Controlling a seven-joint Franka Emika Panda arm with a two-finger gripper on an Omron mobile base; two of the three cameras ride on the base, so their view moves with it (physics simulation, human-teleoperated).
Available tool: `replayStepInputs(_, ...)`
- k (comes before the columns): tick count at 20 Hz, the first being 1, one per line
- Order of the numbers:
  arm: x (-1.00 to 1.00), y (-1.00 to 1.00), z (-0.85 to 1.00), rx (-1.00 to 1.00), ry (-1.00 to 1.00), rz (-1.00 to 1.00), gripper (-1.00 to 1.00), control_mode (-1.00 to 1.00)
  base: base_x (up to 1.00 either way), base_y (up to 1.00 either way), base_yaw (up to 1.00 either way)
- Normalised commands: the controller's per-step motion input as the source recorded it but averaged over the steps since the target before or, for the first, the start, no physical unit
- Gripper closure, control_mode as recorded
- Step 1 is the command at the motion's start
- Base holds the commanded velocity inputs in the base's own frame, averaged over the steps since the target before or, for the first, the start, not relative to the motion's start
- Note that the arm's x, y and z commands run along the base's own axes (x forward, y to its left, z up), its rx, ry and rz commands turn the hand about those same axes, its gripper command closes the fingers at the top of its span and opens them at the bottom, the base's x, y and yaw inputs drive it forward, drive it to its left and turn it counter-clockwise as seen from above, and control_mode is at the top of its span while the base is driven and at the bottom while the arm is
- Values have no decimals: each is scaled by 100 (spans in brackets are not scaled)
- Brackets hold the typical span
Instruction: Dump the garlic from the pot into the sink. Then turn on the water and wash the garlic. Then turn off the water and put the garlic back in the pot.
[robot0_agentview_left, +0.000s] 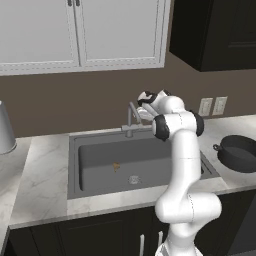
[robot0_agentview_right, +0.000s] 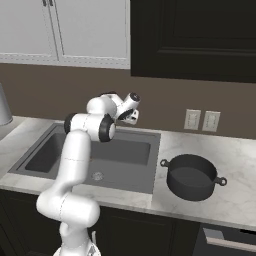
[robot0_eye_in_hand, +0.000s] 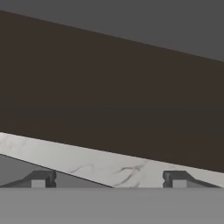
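White robot arm (robot0_agentview_left: 182, 165) nearest; fingers (robot0_eye_in_hand: 43, 178) spread wide, empty, near thin grey metal faucet (robot0_agentview_left: 131, 120); tiny tan garlic (robot0_agentview_left: 116, 166) in dark grey sink (robot0_agentview_left: 75, 170); round black pot (robot0_agentview_right: 191, 176) on marble counter (robot0_agentview_right: 235, 165).

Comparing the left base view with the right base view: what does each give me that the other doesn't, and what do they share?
Left base view alone: the garlic lying on the sink floor, left of the drain, and the faucet at the back rim.

Right base view alone: the pot's full outline with both loop handles, and its inside, which looks bare.

Both: the sink, the drain, the pot on the counter to the sink's right, and the arm raised near the faucet.
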Motion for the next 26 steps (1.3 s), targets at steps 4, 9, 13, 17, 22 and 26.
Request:
replayStepInputs(4,0,-42,-25,-1,0,-2,100,-100,0,0,0)
replayStepInputs(9,-3,-72,-21,0,0,-3,100,-100,0,0,0)
replayStepInputs(13,-13,-100,-23,0,0,-4,100,-100,0,0,0)
replayStepInputs(17,-12,-100,-28,0,0,-5,100,-100,0,0,0)
replayStepInputs(22,-6,-100,-31,0,0,-4,100,-100,0,0,0)
replayStepInputs(26,-12,-100,-32,0,0,-4,100,-100,0,0,0)
